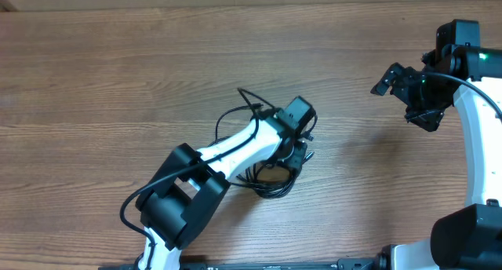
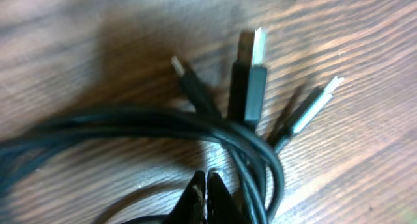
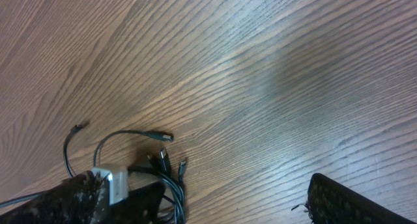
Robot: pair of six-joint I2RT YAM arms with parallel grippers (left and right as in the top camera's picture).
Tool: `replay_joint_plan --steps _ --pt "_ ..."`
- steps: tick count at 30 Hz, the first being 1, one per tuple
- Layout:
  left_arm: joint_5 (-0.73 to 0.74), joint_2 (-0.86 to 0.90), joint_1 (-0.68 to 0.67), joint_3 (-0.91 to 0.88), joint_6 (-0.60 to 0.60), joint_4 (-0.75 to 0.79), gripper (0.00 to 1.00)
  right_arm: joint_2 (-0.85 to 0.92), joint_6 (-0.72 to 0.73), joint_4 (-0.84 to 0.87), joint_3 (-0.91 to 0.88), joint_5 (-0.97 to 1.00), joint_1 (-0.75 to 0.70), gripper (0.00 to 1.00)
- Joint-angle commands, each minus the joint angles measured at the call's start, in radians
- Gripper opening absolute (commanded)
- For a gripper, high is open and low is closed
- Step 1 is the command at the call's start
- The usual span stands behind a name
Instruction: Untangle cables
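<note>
The cables (image 1: 267,184) are thin black wires in a tangle at the table's middle, with loose strands (image 1: 235,113) reaching back and left. My left gripper (image 1: 302,148) is down at the tangle. In the left wrist view its jaws (image 2: 207,185) are shut tip to tip, just beside the cable bundle (image 2: 150,123), with nothing visible between them. Three plug ends (image 2: 251,61) fan out on the wood beyond the jaws. My right gripper (image 1: 404,101) is far off at the back right, open and empty. In its wrist view (image 3: 208,204) the tangle (image 3: 171,178) lies at the lower left.
The table is bare brown wood (image 1: 118,74). The left arm's black and white links (image 1: 196,184) lie over the left part of the tangle. The right arm's white link (image 1: 474,136) runs along the right edge. The arms' black mounting bar lies at the front edge.
</note>
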Motion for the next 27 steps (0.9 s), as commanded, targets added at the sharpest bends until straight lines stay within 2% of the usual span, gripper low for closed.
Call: replay_joint_plan --steps 1,5,8,15,18,21,27 --pt "-0.009 -0.003 0.040 0.207 0.142 -0.106 0.04 -0.001 -0.004 0.002 0.013 0.007 0.004 1.00" --pt "-0.009 -0.003 0.067 0.398 0.178 -0.266 0.04 -0.001 -0.008 0.002 0.013 0.007 0.004 1.00" --pt "-0.002 -0.003 0.068 0.452 0.177 -0.327 0.04 -0.001 -0.011 0.002 0.013 0.007 0.004 1.00" --pt "0.015 -0.002 0.051 0.435 0.135 -0.396 0.05 -0.001 -0.011 0.002 0.013 0.007 0.004 1.00" --pt "0.018 -0.002 0.050 0.420 0.132 -0.401 0.19 -0.001 -0.011 0.015 0.013 0.007 0.004 1.00" --pt "0.020 -0.002 0.049 0.403 0.109 -0.400 0.25 -0.001 -0.011 0.021 0.013 0.007 0.003 1.00" --pt "0.022 -0.002 0.032 0.373 0.090 -0.384 0.22 -0.001 -0.011 0.017 0.013 -0.001 0.004 1.00"
